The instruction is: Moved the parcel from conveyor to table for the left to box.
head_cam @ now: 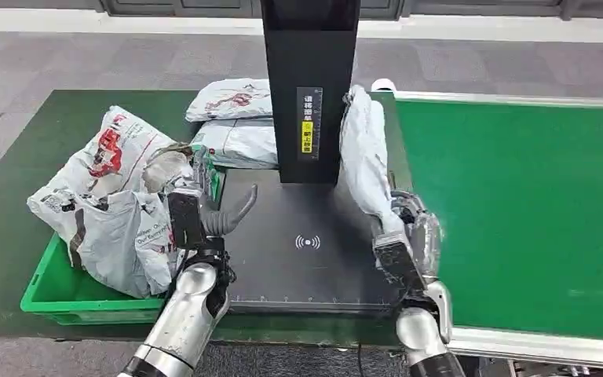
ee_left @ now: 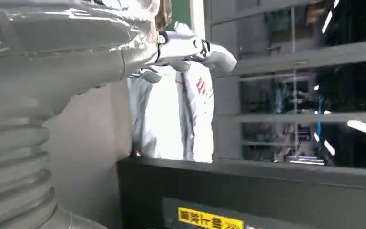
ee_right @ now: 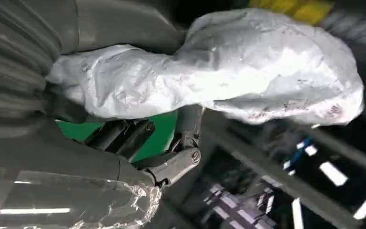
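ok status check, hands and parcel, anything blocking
Right hand grips grey parcel, upright beside black scanner post. Left hand open over scanner plate, beside full green crate. Post stands between the hands.

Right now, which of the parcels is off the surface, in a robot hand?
The tall grey parcel held upright by the right robot hand; the others are heaped in the crate or stacked behind the plate.

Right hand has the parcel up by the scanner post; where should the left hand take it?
Best guess: the upper half of the grey plastic mailer parcel, reached from the scanner plate side. The right hand grips its lower end, so the upright parcel's top is free. The left hand faces it with fingers spread.
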